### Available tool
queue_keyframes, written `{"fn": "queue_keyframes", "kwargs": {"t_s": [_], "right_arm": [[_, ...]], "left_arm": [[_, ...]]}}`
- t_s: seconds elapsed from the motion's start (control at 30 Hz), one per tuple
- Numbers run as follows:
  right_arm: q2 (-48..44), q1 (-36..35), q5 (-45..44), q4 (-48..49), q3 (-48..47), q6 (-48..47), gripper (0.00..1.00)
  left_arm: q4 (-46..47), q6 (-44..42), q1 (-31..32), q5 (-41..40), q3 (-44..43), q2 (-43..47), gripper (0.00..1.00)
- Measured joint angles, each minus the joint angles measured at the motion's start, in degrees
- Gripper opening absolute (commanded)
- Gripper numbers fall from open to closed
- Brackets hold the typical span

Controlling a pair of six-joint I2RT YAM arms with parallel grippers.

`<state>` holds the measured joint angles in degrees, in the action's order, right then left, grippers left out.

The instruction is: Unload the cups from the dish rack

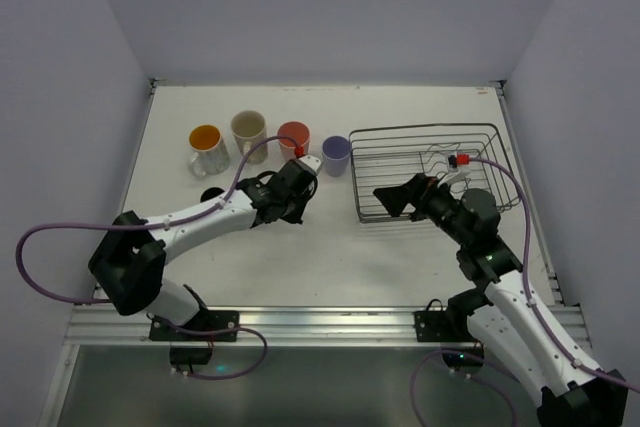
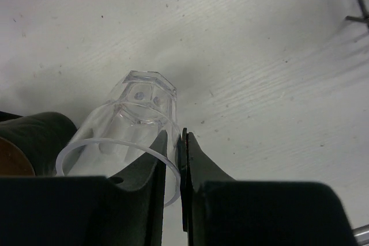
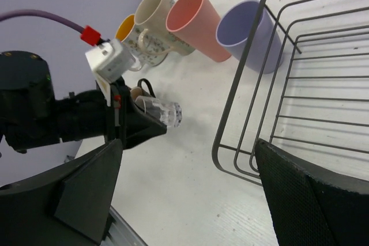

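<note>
Tabletop (image 1: 330, 257) with dish rack (image 1: 400, 172) at right, seemingly empty; row of four cups (image 1: 293, 137) stands left of it; right gripper (image 3: 190, 177) at the rack's near corner, jaws spread wide; left gripper (image 2: 180, 159), jaws pinching the rim of the clear glass (image 2: 138, 113), which is tilted over the tabletop; placing step, probably the last: right the glass, lower it, release.

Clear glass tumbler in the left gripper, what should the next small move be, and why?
Probably lower the clear glass tumbler onto the bare white table: the left gripper pinches its rim, it hangs tilted, and the dark wire dish rack looks empty.
</note>
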<state>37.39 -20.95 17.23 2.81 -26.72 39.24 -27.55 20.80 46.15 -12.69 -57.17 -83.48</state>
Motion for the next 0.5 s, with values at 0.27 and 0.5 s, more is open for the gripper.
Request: {"fn": "queue_keyframes", "kwargs": {"t_s": [0.27, 0.5], "right_arm": [[-2.97, 0.00, -3.30, -3.41, -0.98, -2.58, 0.99], [-2.51, 0.00, -4.20, -4.07, -0.98, -2.99, 0.99]], "left_arm": [[-1.86, -1.57, 0.00, -1.66, -0.22, -6.84, 0.09], [-2.23, -2.56, -0.55, -1.99, -0.85, -9.60, 0.36]]}}
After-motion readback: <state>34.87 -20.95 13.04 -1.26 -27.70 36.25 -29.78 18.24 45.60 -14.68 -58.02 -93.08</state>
